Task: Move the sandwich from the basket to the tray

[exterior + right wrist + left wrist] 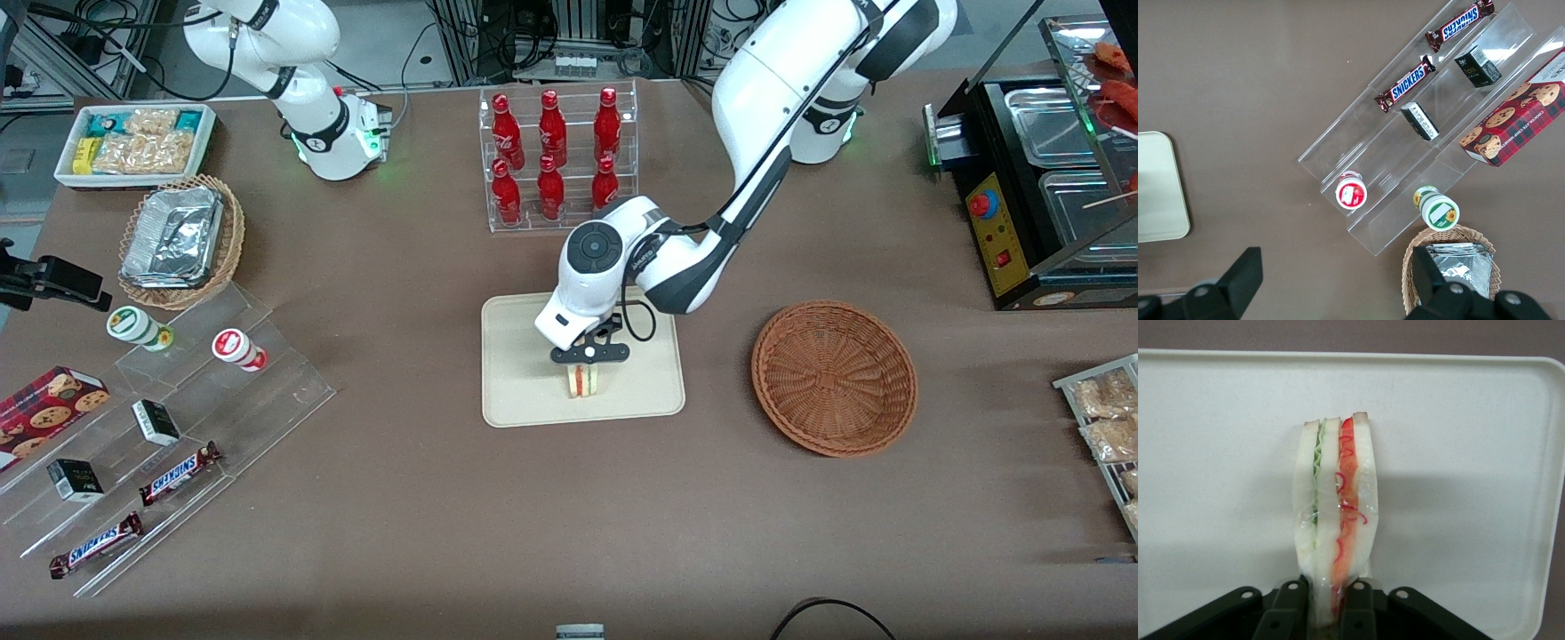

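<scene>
End effector (588, 358) clamped on sandwich (583, 380), upright over tray (524, 391) near its front edge; basket (834, 378) empty. Risk: tipping over on release, standing on narrow edge.

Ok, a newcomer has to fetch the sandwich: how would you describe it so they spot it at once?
Find the cream tray mid-table, nearer the camera than the rack of red bottles. The sandwich stands on it, pinched in the gripper. It is the only pale bread wedge with red and green filling.
</scene>
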